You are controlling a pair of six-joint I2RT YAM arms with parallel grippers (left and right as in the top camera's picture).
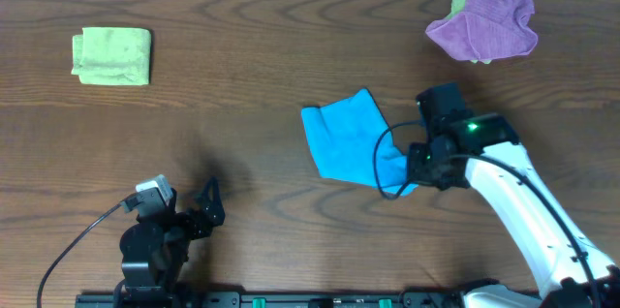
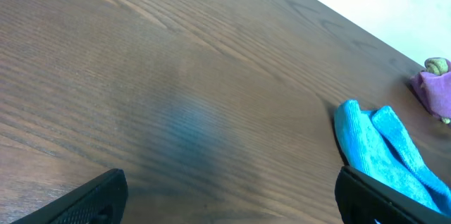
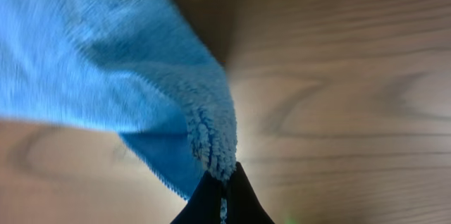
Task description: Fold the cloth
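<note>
A blue cloth (image 1: 347, 138) lies partly folded near the middle of the wooden table. My right gripper (image 1: 417, 168) is shut on its lower right corner, and the wrist view shows the fuzzy blue edge (image 3: 211, 139) pinched between the black fingertips (image 3: 224, 182) and lifted off the table. My left gripper (image 1: 208, 200) is open and empty at the front left, well left of the cloth. In the left wrist view the cloth (image 2: 384, 150) shows at the right, beside the right finger (image 2: 225, 203).
A folded yellow-green cloth (image 1: 111, 55) lies at the back left. A crumpled purple cloth (image 1: 484, 23) over a green one lies at the back right, also in the left wrist view (image 2: 433, 86). A black cable (image 1: 386, 158) loops over the blue cloth.
</note>
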